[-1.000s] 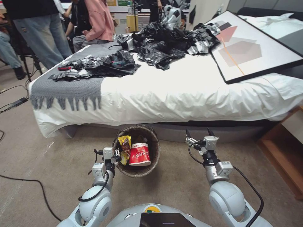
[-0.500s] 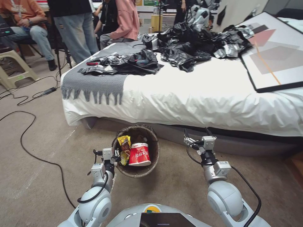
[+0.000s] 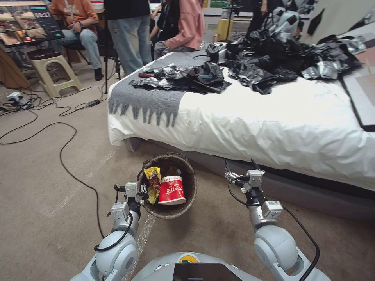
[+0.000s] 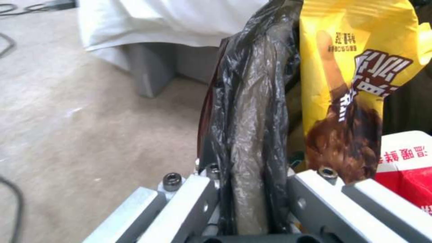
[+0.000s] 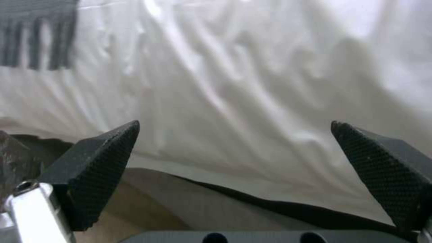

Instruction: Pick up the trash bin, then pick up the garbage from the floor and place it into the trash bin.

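The trash bin [image 3: 171, 212], lined with a dark bag, hangs just off the carpet in front of me, tilted toward me. My left gripper [image 3: 143, 194] is shut on its near-left rim. In the left wrist view the crumpled liner rim [image 4: 248, 128] is clamped between the metal fingers [image 4: 191, 202]. Garbage lies inside the bin: a red-and-white paper cup [image 3: 172, 190] and a yellow snack wrapper [image 3: 153, 178], also close up as wrapper [image 4: 349, 84] and cup [image 4: 407, 162]. My right gripper [image 3: 240, 163] hovers open and holds nothing to the right of the bin, its black fingertips [image 5: 101, 162] facing the bed sheet.
A bed [image 3: 273, 121] with a white sheet stands right ahead, with a grey fringed throw [image 3: 148, 99] and heaps of black bags [image 3: 273, 58] on it. Cables [image 3: 62, 136] trail over the carpet at left. A stool [image 3: 52, 70] and people stand behind.
The whole picture has slid to the right, so the camera has turned left. The bin and both arms hold the same place before me.
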Available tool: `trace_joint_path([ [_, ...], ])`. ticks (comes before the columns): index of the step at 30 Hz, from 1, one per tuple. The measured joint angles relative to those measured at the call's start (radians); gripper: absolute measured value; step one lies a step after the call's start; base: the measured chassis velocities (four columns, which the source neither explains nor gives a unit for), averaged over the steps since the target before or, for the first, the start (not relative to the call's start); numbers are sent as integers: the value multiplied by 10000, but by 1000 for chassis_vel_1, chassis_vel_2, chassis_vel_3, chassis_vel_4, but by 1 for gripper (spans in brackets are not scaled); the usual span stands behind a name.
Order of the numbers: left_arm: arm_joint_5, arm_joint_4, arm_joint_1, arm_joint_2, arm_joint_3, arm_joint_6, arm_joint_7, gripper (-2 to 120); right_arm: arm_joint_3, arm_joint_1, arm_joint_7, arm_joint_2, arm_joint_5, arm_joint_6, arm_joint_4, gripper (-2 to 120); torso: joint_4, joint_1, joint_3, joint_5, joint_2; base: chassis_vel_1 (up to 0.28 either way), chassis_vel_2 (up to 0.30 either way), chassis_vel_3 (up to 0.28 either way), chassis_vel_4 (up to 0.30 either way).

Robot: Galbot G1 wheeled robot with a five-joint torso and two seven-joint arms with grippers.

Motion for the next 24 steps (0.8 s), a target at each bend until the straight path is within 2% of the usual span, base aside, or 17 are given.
trace_joint_path([
  [24, 32, -186, 211, -44, -220, -67, 6, 0, -241, 84, 29, 92, -134, 0, -144, 100, -1, 0, 0, 1, 0, 87, 82, 80, 85],
])
